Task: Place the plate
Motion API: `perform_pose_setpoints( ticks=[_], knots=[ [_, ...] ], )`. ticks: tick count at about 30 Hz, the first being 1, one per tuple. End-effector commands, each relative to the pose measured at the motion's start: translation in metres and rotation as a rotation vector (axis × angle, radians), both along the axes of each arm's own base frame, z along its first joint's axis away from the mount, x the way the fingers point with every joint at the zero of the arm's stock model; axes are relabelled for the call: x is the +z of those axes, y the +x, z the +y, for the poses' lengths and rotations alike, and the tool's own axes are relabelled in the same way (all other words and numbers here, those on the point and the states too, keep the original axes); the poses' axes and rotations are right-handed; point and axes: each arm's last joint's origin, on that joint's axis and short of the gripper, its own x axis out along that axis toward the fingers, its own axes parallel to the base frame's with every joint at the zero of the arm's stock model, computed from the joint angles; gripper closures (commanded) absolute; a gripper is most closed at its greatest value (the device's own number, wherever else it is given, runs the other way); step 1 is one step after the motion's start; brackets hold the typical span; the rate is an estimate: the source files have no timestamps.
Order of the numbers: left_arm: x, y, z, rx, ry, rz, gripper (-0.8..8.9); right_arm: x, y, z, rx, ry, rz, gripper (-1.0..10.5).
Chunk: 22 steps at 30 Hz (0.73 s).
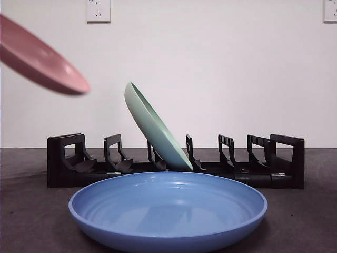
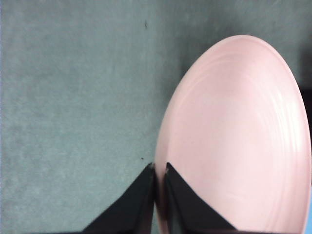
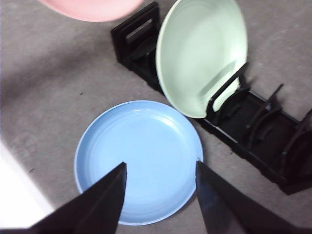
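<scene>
While the left gripper (image 2: 160, 178) has its jaws clamped on the rim of the round pink plastic plate (image 2: 239, 141), that plate hangs in the air up and to the left of the black slotted dish rack (image 1: 68, 158) in the front view, tilted, its free edge sloping down toward the rack. In the left wrist view its long axis runs straight away from the jaws, over bare grey table (image 2: 73, 107).

The rack holds one thing: a round pale green plate (image 1: 155, 129) standing on edge in a middle slot, leaning toward the rack's left end. The slots to either side of it stand open.

A round blue plate (image 1: 168, 208) lies flat on the table just in front of the rack, not touching it. The right gripper (image 3: 161, 170) hovers above this blue plate with its jaws partly open, holding nothing.
</scene>
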Motion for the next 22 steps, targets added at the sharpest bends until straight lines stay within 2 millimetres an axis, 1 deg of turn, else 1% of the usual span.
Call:
perform_pose_setpoints(
  ticks=[1, 3, 4, 6, 10, 12, 13, 17, 22],
  knots=[
    [0.010, -0.024, 0.003, -0.004, -0.033, -0.066, 7.98, 0.004, -0.002, -0.001, -0.025, 0.016, -0.025, 7.2],
    [0.009, -0.042, 0.005, -0.016, -0.072, -0.082, 7.98, 0.005, -0.002, -0.003, -0.038, 0.016, -0.037, 7.2],
    [0.007, -0.053, 0.006, -0.022, -0.098, -0.088, 7.98, 0.006, -0.003, -0.005, -0.050, 0.019, -0.049, 7.2],
    [0.001, -0.069, 0.007, -0.024, -0.131, -0.092, 7.98, 0.008, -0.004, -0.007, -0.065, 0.023, -0.063, 7.2],
    [-0.021, -0.102, 0.010, -0.003, -0.226, -0.092, 7.98, 0.012, -0.006, -0.013, -0.093, 0.042, -0.096, 7.2],
    [-0.034, -0.113, 0.011, 0.004, -0.275, -0.076, 7.98, 0.014, -0.007, -0.016, -0.102, 0.054, -0.109, 7.2],
    [-0.044, -0.119, 0.011, 0.009, -0.309, -0.059, 7.98, 0.015, -0.008, -0.018, -0.112, 0.060, -0.119, 7.2],
    [-0.081, -0.132, 0.008, 0.017, -0.443, 0.008, 7.98, 0.019, -0.011, -0.023, -0.118, 0.090, -0.139, 7.2],
    [-0.131, -0.136, -0.002, 0.032, -0.566, 0.087, 7.98, 0.024, -0.015, -0.029, -0.120, 0.140, -0.165, 7.2]
  ],
)
